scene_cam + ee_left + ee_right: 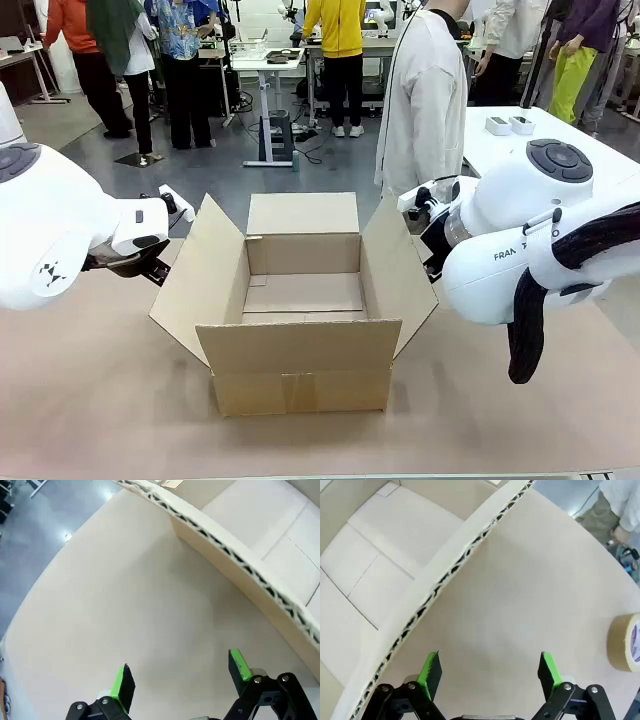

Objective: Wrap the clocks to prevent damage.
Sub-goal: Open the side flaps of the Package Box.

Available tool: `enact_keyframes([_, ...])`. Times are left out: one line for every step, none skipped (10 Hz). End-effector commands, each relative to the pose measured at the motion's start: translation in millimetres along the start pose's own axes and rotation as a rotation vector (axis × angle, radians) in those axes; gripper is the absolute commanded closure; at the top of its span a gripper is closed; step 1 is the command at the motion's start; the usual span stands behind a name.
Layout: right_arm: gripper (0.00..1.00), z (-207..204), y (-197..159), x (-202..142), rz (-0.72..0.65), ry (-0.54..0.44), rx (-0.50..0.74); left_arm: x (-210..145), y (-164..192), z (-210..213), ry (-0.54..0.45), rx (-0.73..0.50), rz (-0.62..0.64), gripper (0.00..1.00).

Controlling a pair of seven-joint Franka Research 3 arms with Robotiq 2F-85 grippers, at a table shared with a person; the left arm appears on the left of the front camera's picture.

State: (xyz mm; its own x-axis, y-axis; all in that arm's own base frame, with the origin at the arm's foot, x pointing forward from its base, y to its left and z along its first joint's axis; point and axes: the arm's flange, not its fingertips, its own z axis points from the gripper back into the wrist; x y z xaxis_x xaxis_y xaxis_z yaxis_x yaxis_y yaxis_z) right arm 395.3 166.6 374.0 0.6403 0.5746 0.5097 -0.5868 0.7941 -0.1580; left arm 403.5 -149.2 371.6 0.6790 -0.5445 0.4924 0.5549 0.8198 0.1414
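Seemingly the wrapping is not yet begun, so both arms are best held clear of the flaps of the open box (300, 375), set on the table (90, 400) between them, until something is offered for wrapping. The left gripper (180, 666) is spread wide above the bare top just beside one flap, nothing held or touched. The right gripper (490, 661) is likewise spread wide and empty beside the other flap, a tape roll (626, 642) lying near.
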Motion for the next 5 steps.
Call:
enact_keyframes([0.0,0.0,0.0,0.0,0.0,0.0,0.0,0.0,0.0,0.0,0.0,0.0,0.0,0.0])
enact_keyframes([0.0,0.0,0.0,0.0,0.0,0.0,0.0,0.0,0.0,0.0,0.0,0.0,0.0,0.0])
enact_keyframes([0.0,0.0,0.0,0.0,0.0,0.0,0.0,0.0,0.0,0.0,0.0,0.0,0.0,0.0])
enact_keyframes([0.0,0.0,0.0,0.0,0.0,0.0,0.0,0.0,0.0,0.0,0.0,0.0,0.0,0.0])
enact_keyframes([0.0,0.0,0.0,0.0,0.0,0.0,0.0,0.0,0.0,0.0,0.0,0.0,0.0,0.0])
